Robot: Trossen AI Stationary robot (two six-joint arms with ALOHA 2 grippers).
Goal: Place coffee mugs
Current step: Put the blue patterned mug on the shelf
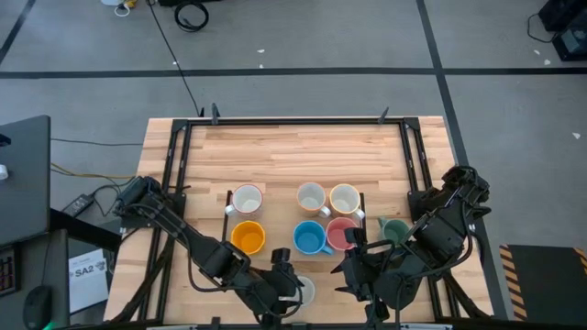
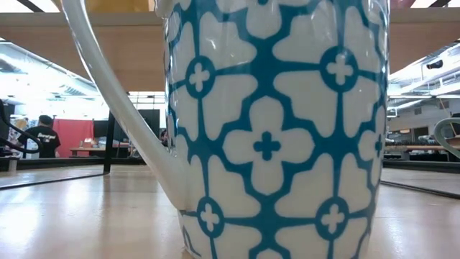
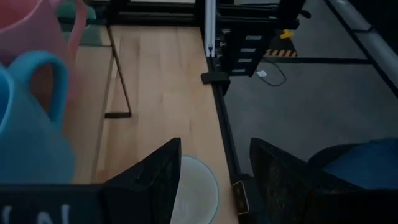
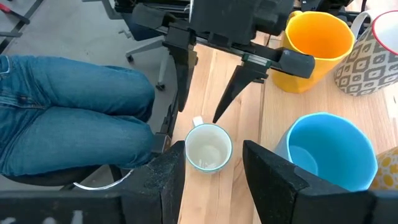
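Seven mugs stand upright mid-table: two white [image 1: 247, 198] [image 1: 312, 197], one patterned cream [image 1: 344, 198], orange [image 1: 248, 237], blue [image 1: 309, 237], pink [image 1: 342, 233] and dark green [image 1: 394, 229]. Another white mug [image 1: 303, 291] [image 4: 208, 147] stands on its base at the near edge; its blue-patterned wall [image 2: 273, 129] fills the low view. My left gripper [image 1: 286, 280] [image 3: 216, 143] hovers open over it, its fingers well above the rim, apart from it. My right gripper [image 1: 353, 270] [image 4: 212, 145] is open, near the blue mug, pointing at the white mug.
A black metal frame [image 1: 174, 183] runs along the table's left, right and far sides. A person's legs in jeans [image 4: 68, 118] are just beyond the near edge. Bare wood [image 1: 293, 151] lies on the far half of the table.
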